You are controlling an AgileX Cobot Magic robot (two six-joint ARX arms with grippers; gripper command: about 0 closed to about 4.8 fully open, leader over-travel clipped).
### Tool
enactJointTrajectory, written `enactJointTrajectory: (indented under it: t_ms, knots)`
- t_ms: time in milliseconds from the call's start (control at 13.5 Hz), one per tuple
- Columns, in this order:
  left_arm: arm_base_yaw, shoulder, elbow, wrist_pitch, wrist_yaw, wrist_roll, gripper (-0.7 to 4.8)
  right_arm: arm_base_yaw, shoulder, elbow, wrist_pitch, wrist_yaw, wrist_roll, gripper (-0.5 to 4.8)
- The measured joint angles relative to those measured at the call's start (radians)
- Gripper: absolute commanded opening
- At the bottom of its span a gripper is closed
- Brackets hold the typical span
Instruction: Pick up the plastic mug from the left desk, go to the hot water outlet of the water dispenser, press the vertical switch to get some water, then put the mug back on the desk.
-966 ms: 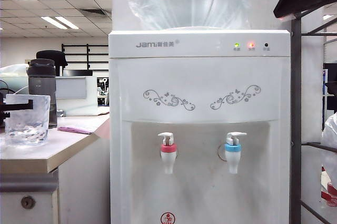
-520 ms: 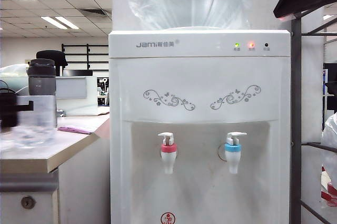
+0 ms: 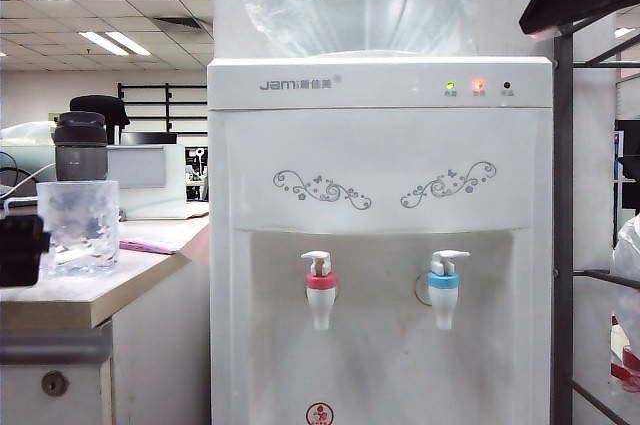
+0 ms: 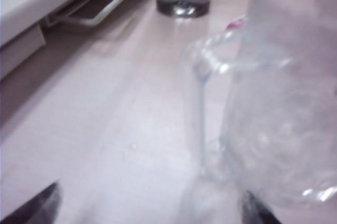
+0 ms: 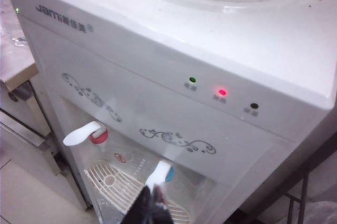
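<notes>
Back the left gripper (image 3: 20, 248), jaws spread at the plastic mug's (image 3: 78, 227) nine o'clock, straight off the left desk (image 3: 100, 290) without clipping its handle; the right gripper (image 5: 152, 208) hangs pinched together above the water dispenser (image 5: 174, 50).

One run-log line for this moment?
left claw: open beside plastic mug | mug: upright on left desk | right claw: shut, over water dispenser

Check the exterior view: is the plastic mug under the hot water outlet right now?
No. The plastic mug stands on the left desk, well left of the hot water outlet, with the left gripper beside it.
</notes>
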Motion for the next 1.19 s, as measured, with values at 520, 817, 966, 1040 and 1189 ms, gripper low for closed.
enactJointTrajectory:
  t_ms: [520,817,966,1040,1189]
  knots:
    - [-0.101,-0.493,-0.241,0.003,0.016,-0.034,-0.06,0.0,0.001,0.0,0.0,0.0,0.0,-0.04]
    - [-0.1,-0.551,-0.239,-0.009,-0.09,0.004,-0.06,0.0,0.001,0.0,0.0,0.0,0.0,-0.04]
    - [-0.1,-0.735,-0.24,-0.221,-0.069,0.004,-0.06,0.0,0.0,0.0,0.0,0.0,0.0,-0.04]
    - [-0.1,-0.889,-0.24,-0.385,-0.051,0.004,-0.06,0.0,0.0,0.0,0.0,0.0,0.0,-0.04]
    - [-0.1,-1.168,-0.245,-0.66,-0.033,0.004,-0.06,-0.008,-0.025,-0.002,-0.008,-0.004,0.0,-0.04]
